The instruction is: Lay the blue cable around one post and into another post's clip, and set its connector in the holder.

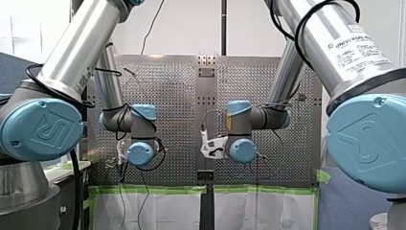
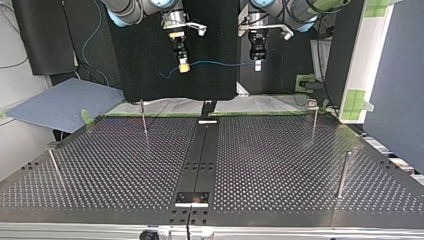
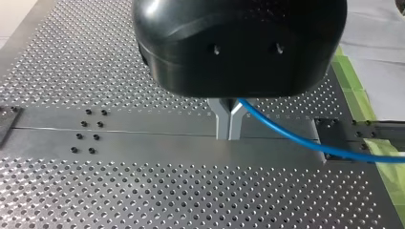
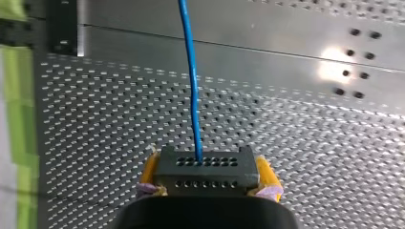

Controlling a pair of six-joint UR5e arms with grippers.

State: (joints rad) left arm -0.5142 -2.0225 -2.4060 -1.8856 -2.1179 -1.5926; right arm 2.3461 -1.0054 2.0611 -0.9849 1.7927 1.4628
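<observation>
**Step in hand.** Carry and approach; judged early, with no routing done yet.

- Cable: blue, held in the air between both arms at 12 o'clock in the top view, beyond the bench's far edge. It touches no post.
- Left end effector: metal fingers closed on the cable, which trails off to one side.
- Right end effector: yellow pads clamped on the black connector. The cable leaves the connector straight ahead.

**Next move, as judged.** Both arms come in low over the bench. The cable goes around one post and is pressed into another post's clip, kept lightly taut. The connector goes in last.

**Surroundings, top view.**

- Post at 10 o'clock: thin.
- Post at 2 o'clock: small head on top, possibly the clip; too small to confirm.
- Post at 4 o'clock: plain.
- Post at 8 o'clock: leaning, with a small head.
- Block at 6 o'clock: sits on the dark centre strip; probably the holder.
- White piece at 12 o'clock: on the same strip.

**Obstructions.** Nothing lies on the plate itself. The posts stand well apart. The risks are the cable snagging a wrong post and the two arms crowding each other.
</observation>
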